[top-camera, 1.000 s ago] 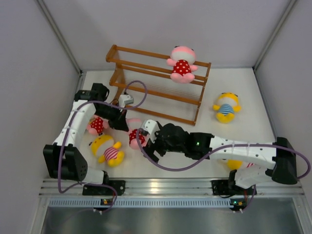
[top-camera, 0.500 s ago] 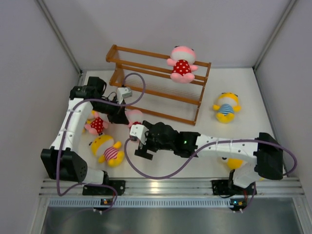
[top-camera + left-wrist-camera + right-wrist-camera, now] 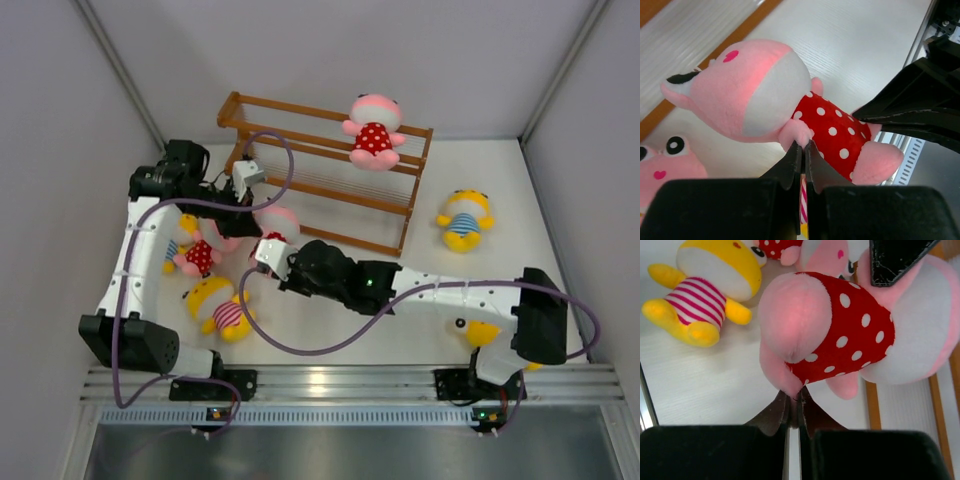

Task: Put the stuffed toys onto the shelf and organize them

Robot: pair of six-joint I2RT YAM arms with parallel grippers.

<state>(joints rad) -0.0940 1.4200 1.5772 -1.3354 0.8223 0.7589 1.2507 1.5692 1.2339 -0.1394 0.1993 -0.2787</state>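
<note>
Pink toy (image 3: 755,90) in a red dotted outfit is held just in front of the left end of the shelf (image 3: 325,170), the left gripper (image 3: 801,145) pinched on its arm and the right gripper (image 3: 795,399) pinched on its leg. A second pink toy (image 3: 373,130) sits on the top tier. A third pink toy (image 3: 198,255) and a yellow red-striped toy (image 3: 222,308) lie on the table (image 3: 430,255) close by.

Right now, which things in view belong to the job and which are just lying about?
Job: wooden shelf; shelved pink toy; held pink toy (left gripper, right gripper); tabletop pink toy; red-striped yellow toy; blue-striped yellow toy.
Lying about (rig only): purple cables; metal rail.
</note>
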